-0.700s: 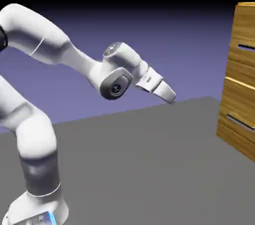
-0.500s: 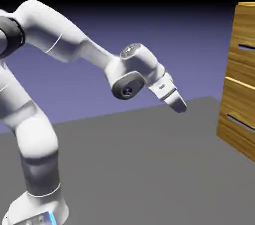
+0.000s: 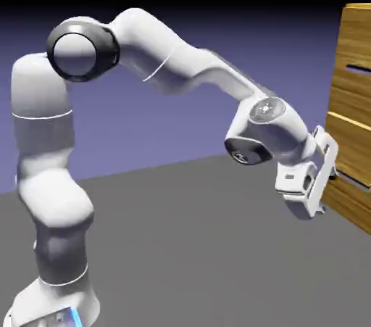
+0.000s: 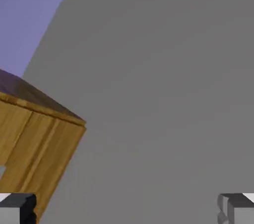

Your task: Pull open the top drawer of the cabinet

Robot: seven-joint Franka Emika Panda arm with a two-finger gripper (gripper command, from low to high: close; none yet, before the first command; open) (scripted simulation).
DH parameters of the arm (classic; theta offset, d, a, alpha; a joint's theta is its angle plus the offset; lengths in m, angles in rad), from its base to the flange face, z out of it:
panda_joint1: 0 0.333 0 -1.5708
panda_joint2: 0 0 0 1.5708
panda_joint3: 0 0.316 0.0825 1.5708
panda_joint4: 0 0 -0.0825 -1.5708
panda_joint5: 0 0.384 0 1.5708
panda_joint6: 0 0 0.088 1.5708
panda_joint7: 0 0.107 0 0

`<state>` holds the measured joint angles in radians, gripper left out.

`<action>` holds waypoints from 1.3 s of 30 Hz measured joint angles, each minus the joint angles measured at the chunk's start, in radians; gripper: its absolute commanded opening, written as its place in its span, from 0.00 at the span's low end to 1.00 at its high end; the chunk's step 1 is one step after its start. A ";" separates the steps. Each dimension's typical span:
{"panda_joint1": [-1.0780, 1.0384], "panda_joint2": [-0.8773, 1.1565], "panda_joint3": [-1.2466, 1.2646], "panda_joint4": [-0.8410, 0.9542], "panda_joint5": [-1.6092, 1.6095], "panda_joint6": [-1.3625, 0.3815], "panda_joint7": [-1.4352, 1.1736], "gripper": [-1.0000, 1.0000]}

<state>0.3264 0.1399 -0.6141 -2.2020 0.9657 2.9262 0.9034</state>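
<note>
The pincer [image 3: 326, 173] is seen spread wide, nothing gripped, held low beside the cabinet [image 3: 353, 112] at the exterior view's right; the top drawer [image 3: 356, 50] sits well above it, shut, over the grey bench [image 3: 181, 246]

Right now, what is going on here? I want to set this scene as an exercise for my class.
A white robot arm reaches toward a wooden cabinet standing on a grey table. Its claw is close to the cabinet front, level with a lower drawer, well below the top drawer. In the hand view the two fingers stand wide apart with nothing between them. The top drawer looks shut.
</note>
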 measured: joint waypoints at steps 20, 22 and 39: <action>0.284 0.639 -0.553 0.548 0.870 -0.100 0.146 0.50; 0.312 0.703 -0.608 0.602 0.957 -0.110 0.161 0.50; 0.497 1.187 -1.027 1.043 1.588 -0.176 0.302 0.50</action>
<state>0.8231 1.3265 -1.6410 -1.1593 2.5532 2.7507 1.2055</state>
